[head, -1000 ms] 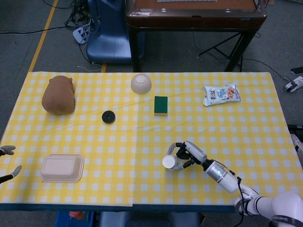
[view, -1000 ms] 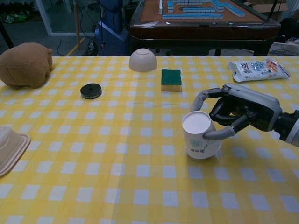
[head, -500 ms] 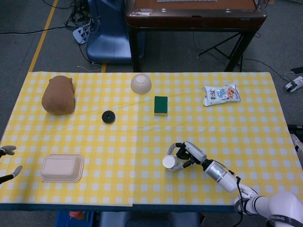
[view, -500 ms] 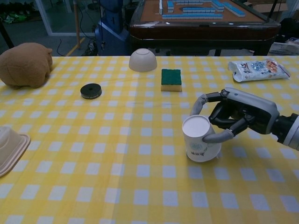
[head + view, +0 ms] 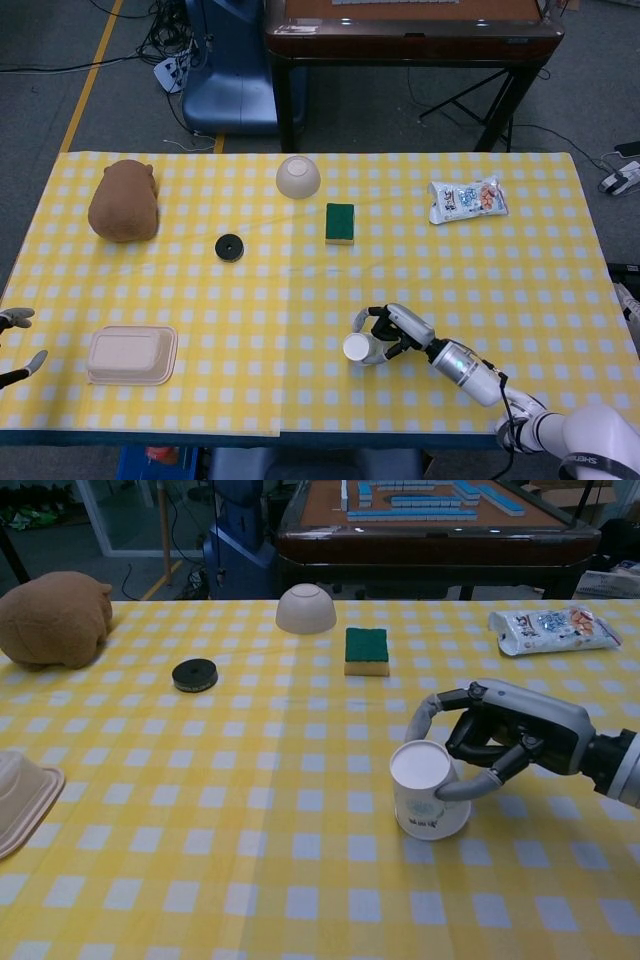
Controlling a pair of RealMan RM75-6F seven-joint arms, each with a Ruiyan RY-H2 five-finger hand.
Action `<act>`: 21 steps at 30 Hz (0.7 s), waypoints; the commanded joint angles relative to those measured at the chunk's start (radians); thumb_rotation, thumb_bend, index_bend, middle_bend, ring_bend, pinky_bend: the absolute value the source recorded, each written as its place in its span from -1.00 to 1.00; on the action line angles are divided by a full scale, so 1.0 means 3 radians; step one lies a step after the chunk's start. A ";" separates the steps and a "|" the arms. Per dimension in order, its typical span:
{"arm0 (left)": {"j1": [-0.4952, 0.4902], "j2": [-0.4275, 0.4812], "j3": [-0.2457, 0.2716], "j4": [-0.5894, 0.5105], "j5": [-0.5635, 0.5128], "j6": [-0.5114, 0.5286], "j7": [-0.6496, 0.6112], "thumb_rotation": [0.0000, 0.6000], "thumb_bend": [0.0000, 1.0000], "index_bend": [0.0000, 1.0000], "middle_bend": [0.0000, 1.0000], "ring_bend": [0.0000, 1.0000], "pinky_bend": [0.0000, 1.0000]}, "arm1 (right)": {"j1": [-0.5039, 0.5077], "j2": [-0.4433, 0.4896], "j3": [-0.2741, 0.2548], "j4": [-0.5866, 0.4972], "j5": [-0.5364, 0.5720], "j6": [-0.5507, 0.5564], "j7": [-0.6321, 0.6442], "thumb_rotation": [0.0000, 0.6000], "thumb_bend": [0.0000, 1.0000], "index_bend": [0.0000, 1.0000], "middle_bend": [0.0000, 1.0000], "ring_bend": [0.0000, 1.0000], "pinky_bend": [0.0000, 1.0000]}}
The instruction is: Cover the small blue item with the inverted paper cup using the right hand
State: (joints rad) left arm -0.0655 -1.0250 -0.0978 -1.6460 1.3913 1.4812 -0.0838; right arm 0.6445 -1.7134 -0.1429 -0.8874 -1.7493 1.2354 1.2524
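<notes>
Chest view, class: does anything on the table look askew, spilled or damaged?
Nothing is spilled or damaged. The inverted paper cup stands base-up, its top leaning to the left, with the right hand curled around it. The small blue item cannot be seen.

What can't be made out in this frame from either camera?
- The small blue item: seen in neither view; whether it sits under the upside-down paper cup cannot be told.
- The left hand: only fingertips show at the head view's left edge; open or shut is unclear.
- The lidded food box: cut off by the chest view's left edge.
- The snack packet: its print is too small to read.
</notes>
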 commanded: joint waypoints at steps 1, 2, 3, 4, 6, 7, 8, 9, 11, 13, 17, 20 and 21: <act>-0.0001 -0.0001 0.0003 -0.0003 0.0005 0.0000 0.0008 1.00 -0.55 -0.22 -0.14 -0.26 -0.02 | -0.0008 0.0042 -0.0023 -0.0030 -0.0019 0.0030 -0.0040 1.00 -1.00 -0.29 1.00 1.00 1.00; -0.0001 -0.0002 0.0003 -0.0005 0.0007 0.0000 0.0011 1.00 -0.55 -0.22 -0.14 -0.26 -0.02 | -0.0011 0.0057 -0.0027 -0.0045 -0.0020 0.0036 -0.0061 1.00 -1.00 -0.33 1.00 1.00 1.00; -0.0001 -0.0003 0.0004 -0.0005 0.0008 0.0000 0.0015 1.00 -0.55 -0.22 -0.14 -0.26 -0.02 | -0.0014 0.0074 -0.0030 -0.0063 -0.0021 0.0043 -0.0088 1.00 -1.00 -0.36 1.00 1.00 1.00; -0.0002 -0.0004 0.0005 -0.0006 0.0009 0.0000 0.0021 1.00 -0.55 -0.22 -0.14 -0.26 -0.02 | -0.0020 0.0099 -0.0031 -0.0092 -0.0018 0.0051 -0.0128 1.00 -1.00 -0.37 1.00 1.00 1.00; -0.0003 -0.0006 0.0006 -0.0007 0.0010 -0.0001 0.0027 1.00 -0.55 -0.22 -0.14 -0.26 -0.02 | -0.0032 0.0138 -0.0025 -0.0142 -0.0005 0.0064 -0.0197 1.00 -1.00 -0.38 1.00 1.00 1.00; -0.0003 -0.0008 0.0008 -0.0007 0.0011 -0.0002 0.0032 1.00 -0.55 -0.22 -0.14 -0.26 -0.02 | -0.0039 0.0165 -0.0022 -0.0179 0.0004 0.0068 -0.0233 1.00 -1.00 -0.38 1.00 1.00 1.00; -0.0005 -0.0010 0.0008 -0.0007 0.0010 -0.0005 0.0035 1.00 -0.55 -0.22 -0.14 -0.26 -0.02 | -0.0042 0.0186 -0.0021 -0.0209 0.0010 0.0068 -0.0250 1.00 -1.00 -0.38 1.00 1.00 1.00; -0.0006 -0.0012 0.0009 -0.0005 0.0009 -0.0008 0.0039 1.00 -0.55 -0.22 -0.14 -0.26 -0.02 | -0.0046 0.0205 -0.0020 -0.0236 0.0016 0.0068 -0.0266 1.00 -1.00 -0.38 1.00 1.00 1.00; -0.0008 -0.0014 0.0009 -0.0006 0.0009 -0.0010 0.0046 1.00 -0.55 -0.22 -0.14 -0.26 -0.02 | -0.0054 0.0241 -0.0019 -0.0288 0.0024 0.0073 -0.0308 1.00 -1.00 -0.38 1.00 1.00 1.00; -0.0010 -0.0014 0.0010 -0.0008 0.0008 -0.0015 0.0048 1.00 -0.55 -0.22 -0.14 -0.26 -0.02 | -0.0065 0.0273 -0.0022 -0.0334 0.0018 0.0090 -0.0382 1.00 -1.00 -0.38 1.00 1.00 1.00; -0.0011 -0.0014 0.0005 -0.0004 -0.0004 -0.0019 0.0047 1.00 -0.55 -0.22 -0.14 -0.26 -0.02 | -0.0118 0.0360 0.0003 -0.0469 0.0039 0.0148 -0.0715 1.00 -1.00 -0.38 1.00 1.00 1.00; -0.0014 -0.0015 0.0003 0.0000 -0.0012 -0.0027 0.0051 1.00 -0.55 -0.22 -0.14 -0.26 -0.02 | -0.0189 0.0473 0.0053 -0.0673 0.0102 0.0183 -0.1208 1.00 -1.00 -0.38 1.00 1.00 1.00; -0.0016 -0.0017 0.0003 0.0000 -0.0012 -0.0028 0.0056 1.00 -0.55 -0.22 -0.14 -0.26 -0.02 | -0.0212 0.0519 0.0069 -0.0755 0.0124 0.0193 -0.1389 1.00 -1.00 -0.38 1.00 1.00 1.00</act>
State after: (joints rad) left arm -0.0700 -1.0300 -0.0967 -1.6461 1.3877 1.4729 -0.0671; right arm 0.6052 -1.5982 -0.1385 -1.0455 -1.7323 1.2787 0.9743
